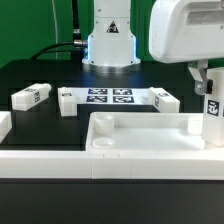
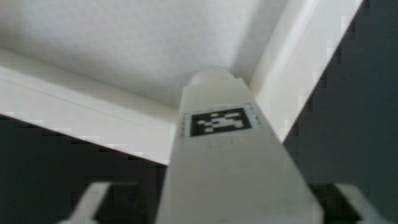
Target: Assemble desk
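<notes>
So the claw is closing on one leg, which stands upright right at the desk top's corner on the exterior view's right. Can't tell if it's seated. The wrist view shows the leg's tag against that rimmed corner. A spare leg and another leg lie on the black tabletop, either side of the marker board.

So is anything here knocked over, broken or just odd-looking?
Nothing looks broken or spilled. Loose legs lie on their sides by the marker board, simply not yet fitted. The gripper is closing on one upright leg by a corner of the desk top.
</notes>
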You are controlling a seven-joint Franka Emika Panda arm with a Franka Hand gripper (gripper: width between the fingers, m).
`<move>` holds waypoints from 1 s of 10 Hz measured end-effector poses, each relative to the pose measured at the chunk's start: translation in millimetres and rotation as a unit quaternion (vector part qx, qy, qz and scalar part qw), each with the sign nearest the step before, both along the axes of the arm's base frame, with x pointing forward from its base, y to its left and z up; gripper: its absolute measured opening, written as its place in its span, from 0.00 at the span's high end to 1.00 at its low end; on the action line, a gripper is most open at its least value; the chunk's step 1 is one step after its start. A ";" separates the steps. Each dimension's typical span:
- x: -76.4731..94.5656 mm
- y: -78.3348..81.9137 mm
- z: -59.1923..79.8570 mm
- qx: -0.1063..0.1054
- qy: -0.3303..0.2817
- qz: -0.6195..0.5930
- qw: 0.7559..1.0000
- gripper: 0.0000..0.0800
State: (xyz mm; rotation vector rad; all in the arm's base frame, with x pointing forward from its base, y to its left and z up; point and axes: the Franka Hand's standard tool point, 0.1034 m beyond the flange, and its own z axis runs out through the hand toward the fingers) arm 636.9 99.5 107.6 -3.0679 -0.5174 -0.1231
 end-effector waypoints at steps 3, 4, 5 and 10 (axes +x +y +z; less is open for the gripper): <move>-0.1 0.0 -0.2 0.000 0.000 -0.001 1.000 0.64; -0.1 0.0 -0.2 0.001 0.001 -0.011 1.000 0.64; -0.1 0.0 -0.2 0.001 0.001 -0.014 1.000 0.64; -2.2 1.8 -1.3 0.030 -0.001 -0.247 0.968 0.64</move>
